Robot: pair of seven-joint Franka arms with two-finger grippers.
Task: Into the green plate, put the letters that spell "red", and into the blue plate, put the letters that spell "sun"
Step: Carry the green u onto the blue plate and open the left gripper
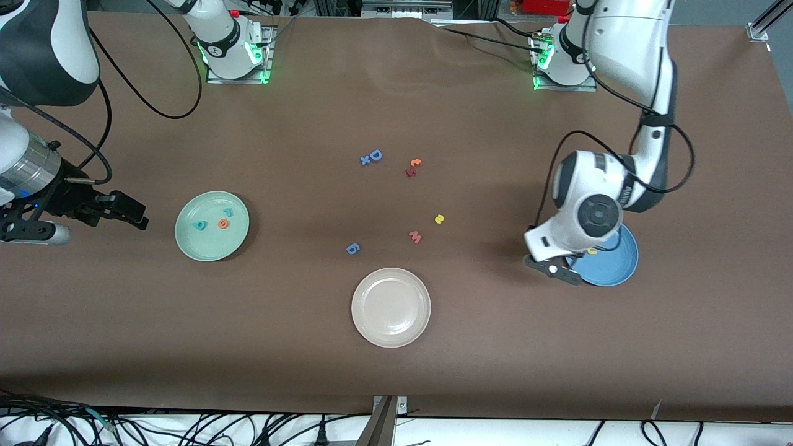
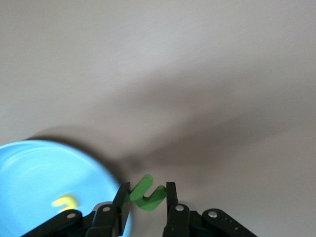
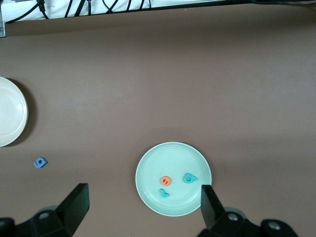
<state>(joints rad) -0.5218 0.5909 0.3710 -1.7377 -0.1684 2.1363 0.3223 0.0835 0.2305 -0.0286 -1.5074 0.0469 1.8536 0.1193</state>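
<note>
I see my left claw [image 2: 148,197] clamped on the small green foam n [image 2: 147,193] at the round sky-blue plate's [image 1: 613,269] rim, the yellow foam u [image 1: 592,251] inside; my right claw [image 3: 143,203] gapes apart, waiting.

Beige plate [image 1: 391,307], blue 6 [image 1: 352,249], pink w [image 1: 415,236], blue D [image 1: 375,155].

Three letters [image 1: 214,221] lie in one plate [image 1: 186,238] (toward the right arm's end)
</note>
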